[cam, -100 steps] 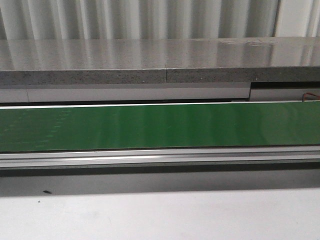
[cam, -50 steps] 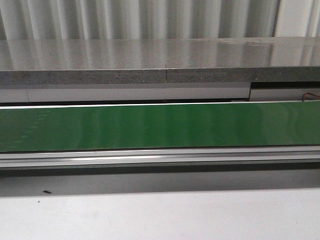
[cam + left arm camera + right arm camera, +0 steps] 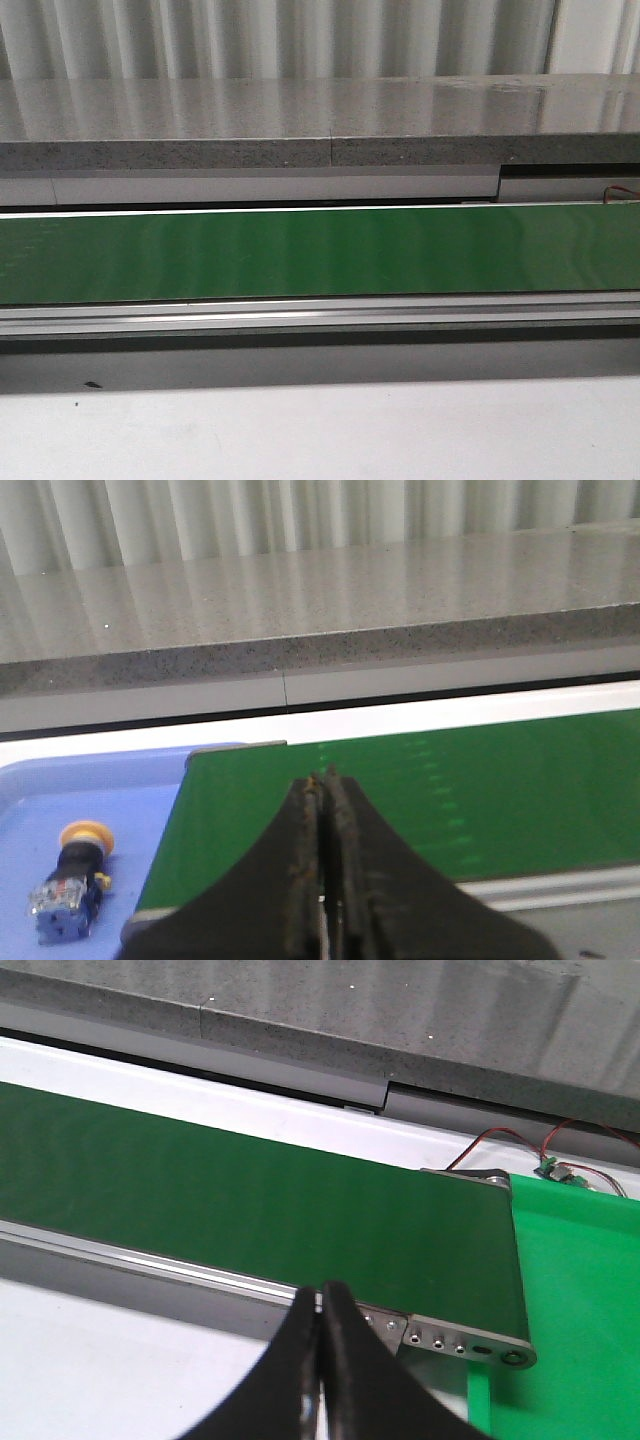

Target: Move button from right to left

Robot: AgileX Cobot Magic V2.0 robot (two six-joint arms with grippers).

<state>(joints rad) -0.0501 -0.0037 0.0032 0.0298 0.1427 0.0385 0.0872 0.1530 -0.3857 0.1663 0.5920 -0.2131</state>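
Note:
The button [image 3: 72, 878], with its yellow head, black collar and blue-and-clear body, lies on its side in the blue tray [image 3: 110, 780] at the left end of the green belt [image 3: 320, 253], seen only in the left wrist view. My left gripper [image 3: 322, 778] is shut and empty, over the belt's left end [image 3: 330, 810], to the right of the button. My right gripper [image 3: 319, 1290] is shut and empty, at the near rail by the belt's right end [image 3: 300, 1220]. Neither gripper shows in the front view.
A grey stone-like ledge [image 3: 320, 125] runs behind the belt. A bright green tray [image 3: 575, 1300] sits beyond the belt's right end, with red wires [image 3: 500, 1140] behind it. The white table [image 3: 320, 430] lies in front of the aluminium rail [image 3: 320, 315].
Faint pale marks on the belt's left part have passed out of the front view; otherwise only my left gripper has moved, coming lower.

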